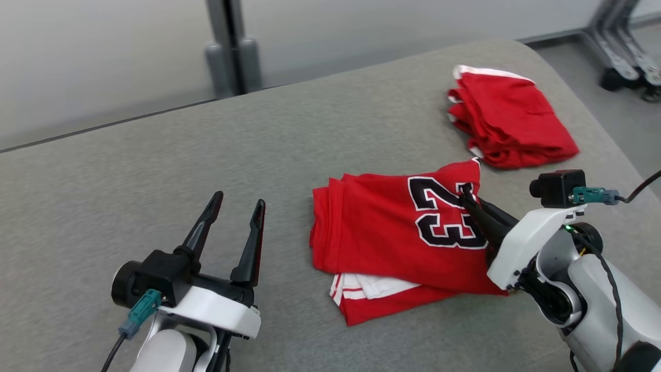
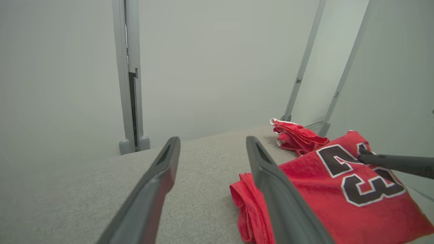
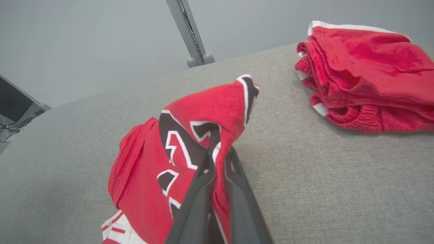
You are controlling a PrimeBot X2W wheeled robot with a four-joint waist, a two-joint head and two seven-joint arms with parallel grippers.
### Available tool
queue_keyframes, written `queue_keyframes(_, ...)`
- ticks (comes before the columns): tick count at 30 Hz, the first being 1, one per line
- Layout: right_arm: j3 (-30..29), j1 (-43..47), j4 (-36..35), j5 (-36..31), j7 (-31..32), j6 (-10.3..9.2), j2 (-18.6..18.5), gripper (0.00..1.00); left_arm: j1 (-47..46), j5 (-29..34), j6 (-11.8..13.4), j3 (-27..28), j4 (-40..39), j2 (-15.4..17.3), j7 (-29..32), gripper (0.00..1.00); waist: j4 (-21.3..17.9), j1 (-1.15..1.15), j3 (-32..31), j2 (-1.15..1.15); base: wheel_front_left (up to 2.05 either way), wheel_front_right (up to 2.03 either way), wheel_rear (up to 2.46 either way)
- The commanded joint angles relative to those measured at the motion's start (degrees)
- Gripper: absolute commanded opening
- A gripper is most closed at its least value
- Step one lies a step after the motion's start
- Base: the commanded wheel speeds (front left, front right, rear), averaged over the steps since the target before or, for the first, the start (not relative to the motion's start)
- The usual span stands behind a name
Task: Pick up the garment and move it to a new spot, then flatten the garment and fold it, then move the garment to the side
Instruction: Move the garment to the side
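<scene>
Folding looks finished: the jersey (image 1: 392,227) lies folded mid-frame. The right tool (image 1: 466,191) is pinched on its corner and the left tool (image 1: 240,200) gapes empty. Moving it aside is left.

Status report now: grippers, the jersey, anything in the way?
Right gripper shut on corner of folded red jersey. Left gripper open, holding nothing. Second folded red garment lies beyond, apart.

Bright, even, diffuse light from above in all three views, no glare. Shadows soft and thin: a faint one under the jersey (image 1: 382,232) on the grey table (image 1: 155,170). Head view sharp. Wrist views wide-angle, table edge bowed; left gripper (image 2: 213,140) near the lens slightly soft, wall behind hazy.
</scene>
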Motion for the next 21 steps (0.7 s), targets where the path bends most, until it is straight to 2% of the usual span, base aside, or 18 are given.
queue_keyframes(1, 0.69, -1.37, 0.16, 0.93, -1.25, 0.0, 0.25, 0.0, -1.11, 0.5, -0.09, -0.2, 0.49, 0.24, 0.02, 1.0, -4.92, 0.0, 2.24, 0.0, 0.0, 0.0, 0.0)
queue_keyframes(6, 3.67, -4.88, 0.79, 1.95, -3.71, 0.0, 0.04, 0.0, -2.22, 1.0, 0.38, -0.18, 0.57, 1.0, 0.51, 1.0, -7.35, 0.0, 4.25, 0.0, 0.0, 0.0, 0.0)
queue_keyframes(11, 6.77, -11.3, 2.19, 2.77, -5.74, 0.0, -1.55, 0.0, -3.64, 1.6, 0.12, -0.94, 0.1, 1.65, 1.68, 1.0, -7.07, 0.0, 7.39, 0.0, 0.0, 0.0, 0.0)
queue_keyframes(21, 9.44, -26.88, 6.45, 6.78, -7.47, 0.0, -10.27, 0.0, -7.16, 3.42, 0.61, -2.4, -0.98, 2.24, 3.39, 1.0, -2.39, 0.0, 16.76, 0.0, 0.0, 0.0, 0.0)
